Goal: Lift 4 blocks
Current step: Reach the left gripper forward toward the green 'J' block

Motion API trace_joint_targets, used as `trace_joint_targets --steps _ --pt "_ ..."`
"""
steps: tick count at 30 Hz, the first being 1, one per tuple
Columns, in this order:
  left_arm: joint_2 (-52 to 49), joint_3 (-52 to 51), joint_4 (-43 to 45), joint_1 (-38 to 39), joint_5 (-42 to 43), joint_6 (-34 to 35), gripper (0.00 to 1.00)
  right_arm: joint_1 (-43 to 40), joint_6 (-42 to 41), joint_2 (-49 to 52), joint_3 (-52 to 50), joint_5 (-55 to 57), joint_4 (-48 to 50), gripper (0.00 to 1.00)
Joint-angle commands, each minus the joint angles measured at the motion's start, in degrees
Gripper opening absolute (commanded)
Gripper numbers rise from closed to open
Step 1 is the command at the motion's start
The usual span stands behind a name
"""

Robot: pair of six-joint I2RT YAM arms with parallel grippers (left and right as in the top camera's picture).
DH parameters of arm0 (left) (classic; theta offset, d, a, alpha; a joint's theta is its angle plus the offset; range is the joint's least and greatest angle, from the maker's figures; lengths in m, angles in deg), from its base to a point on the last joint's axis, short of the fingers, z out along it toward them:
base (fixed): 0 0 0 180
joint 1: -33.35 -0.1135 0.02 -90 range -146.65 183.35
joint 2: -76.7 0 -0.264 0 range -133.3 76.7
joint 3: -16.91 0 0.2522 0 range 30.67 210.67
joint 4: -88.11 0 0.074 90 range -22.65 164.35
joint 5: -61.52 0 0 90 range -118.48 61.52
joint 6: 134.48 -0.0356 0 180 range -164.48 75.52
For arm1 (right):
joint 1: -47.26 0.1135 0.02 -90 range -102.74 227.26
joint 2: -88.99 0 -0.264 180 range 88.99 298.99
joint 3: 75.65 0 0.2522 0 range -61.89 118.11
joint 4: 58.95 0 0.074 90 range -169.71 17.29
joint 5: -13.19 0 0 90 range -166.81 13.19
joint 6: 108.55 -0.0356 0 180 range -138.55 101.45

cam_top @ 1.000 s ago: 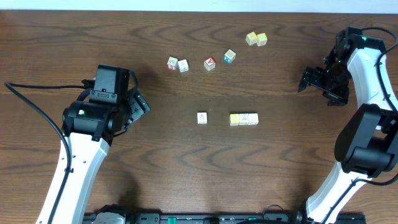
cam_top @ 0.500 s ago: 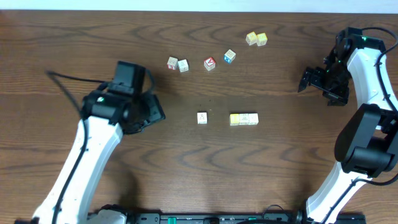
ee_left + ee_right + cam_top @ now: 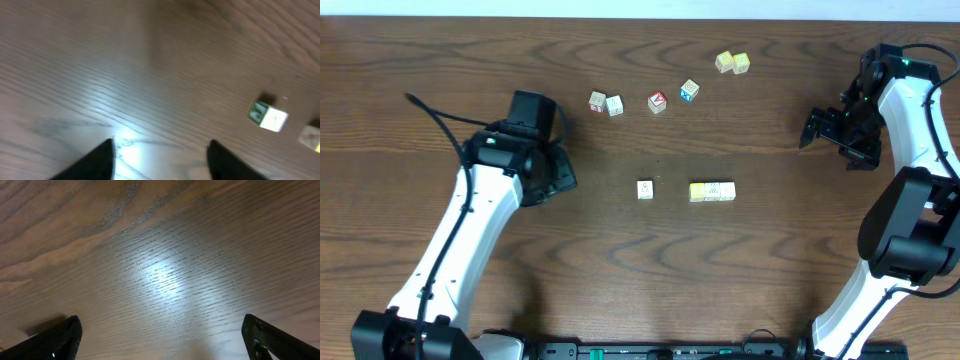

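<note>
While my left claw [image 3: 566, 176] hangs half open and empty left of the lone whitish block [image 3: 645, 189], the yellow-topped block [image 3: 697, 192] and two whitish blocks [image 3: 720, 190] lie in a touching row beside it, and my right claw [image 3: 817, 130] gapes wide, empty, well apart.

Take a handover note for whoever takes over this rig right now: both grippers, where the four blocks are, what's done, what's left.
Left gripper: open, empty, over bare table, to the left of the single block in the overhead view.
Right gripper: wide open, empty, at the table's right side, away from every block.
Blocks: the single block, white-topped, sits alone mid-table. The row of three lies just right of it, with the yellow-topped block at its left end.
Done: nothing lifted.
Left: lift all four.
</note>
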Motion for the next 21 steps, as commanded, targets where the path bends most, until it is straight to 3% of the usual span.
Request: trace_joint_targets --steps 1,6,8,11,16,17,21 --pt "-0.52 0.17 -0.39 -2.05 -2.8 -0.13 0.67 0.09 0.13 -0.07 0.7 0.15 -0.02 0.99" --pt "-0.55 0.17 -0.83 -2.95 -2.36 1.25 0.66 0.09 0.13 -0.07 0.7 0.15 -0.02 0.99" --pt "-0.55 0.17 -0.96 -2.95 -2.36 1.22 0.58 0.09 0.13 -0.07 0.7 0.15 -0.02 0.99" --pt "-0.55 0.13 -1.01 -2.95 -2.38 0.98 0.34 0.09 0.13 -0.07 0.7 0.15 -0.02 0.99" --pt "-0.57 -0.98 -0.04 -2.93 -1.99 0.98 0.19 0.09 0.13 -0.07 0.7 0.15 -0.02 0.99" --pt "-0.72 -2.21 1.44 -2.93 1.31 -0.13 0.12 0.09 0.13 -0.07 0.7 0.15 -0.02 0.99" --pt "-1.57 -6.01 6.45 -2.82 12.59 -5.79 0.1 0.09 0.11 -0.07 0.7 0.15 -0.02 0.99"
